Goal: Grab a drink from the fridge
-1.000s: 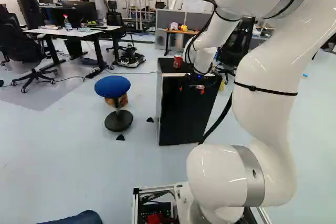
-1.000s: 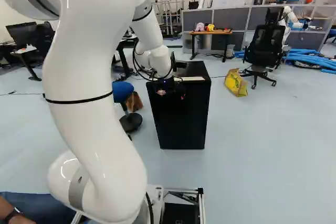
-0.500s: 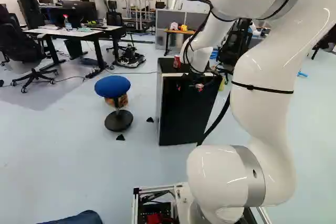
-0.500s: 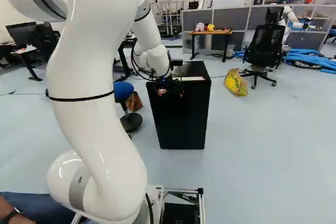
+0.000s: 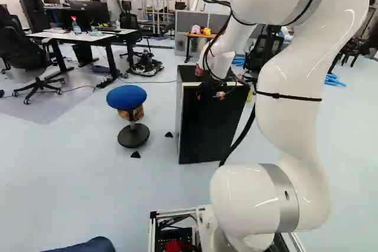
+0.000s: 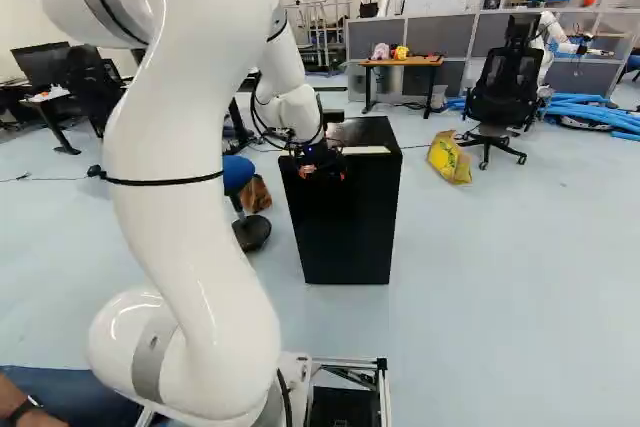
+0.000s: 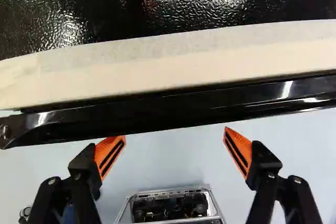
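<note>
In the left base view the gripper (image 5: pixel 216 94) is at the front upper edge of the black fridge (image 5: pixel 207 131); the arm's wrist is above it. The wrist view shows the gripper (image 7: pixel 174 150) open with nothing between its orange pads (image 7: pixel 109 156). Its fingertips stand over the floor just off the glossy black top edge of the fridge door (image 7: pixel 178 109). A pale strip (image 7: pixel 173 66) runs along the fridge top beside that edge. The door looks shut. On the fridge top a red can (image 5: pixel 199 71) is partly covered by the arm in the left base view.
A blue stool (image 5: pixel 127 97) stands left of the fridge, small dark wedges (image 5: pixel 135 154) on the floor between. Beyond the fridge are a yellow bag (image 6: pixel 449 158), an office chair (image 6: pixel 503 97) and a wooden table (image 6: pixel 402 62). Another robot (image 6: pixel 556 42) stands far back.
The arm has swung slightly, bringing the gripper a little leftward along the fridge's front edge in the left base view. More of the can is covered by the arm. Base and fridge have stayed put.
</note>
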Robot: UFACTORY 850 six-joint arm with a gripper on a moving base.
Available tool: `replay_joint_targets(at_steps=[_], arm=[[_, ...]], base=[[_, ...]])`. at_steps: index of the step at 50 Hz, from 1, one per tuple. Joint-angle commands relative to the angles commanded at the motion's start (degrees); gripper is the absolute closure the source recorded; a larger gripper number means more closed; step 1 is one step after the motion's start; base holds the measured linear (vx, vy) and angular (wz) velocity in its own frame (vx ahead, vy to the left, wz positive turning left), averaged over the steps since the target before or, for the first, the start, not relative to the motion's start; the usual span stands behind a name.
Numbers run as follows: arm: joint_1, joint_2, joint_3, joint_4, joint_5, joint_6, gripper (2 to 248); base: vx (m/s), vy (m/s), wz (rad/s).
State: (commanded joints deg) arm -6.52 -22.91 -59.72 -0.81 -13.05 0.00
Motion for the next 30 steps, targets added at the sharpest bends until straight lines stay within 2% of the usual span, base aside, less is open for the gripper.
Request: replay_joint_targets(at_steps=[17, 30], arm=[[0.0, 0.2, 0.2, 0.0, 0.0, 0.0, 3], [0.5, 2.6, 3.4, 0.0, 0.0, 0.0, 3]], base=[[0.0, 0.0, 0.0], [0.0, 0.0, 0.0]])
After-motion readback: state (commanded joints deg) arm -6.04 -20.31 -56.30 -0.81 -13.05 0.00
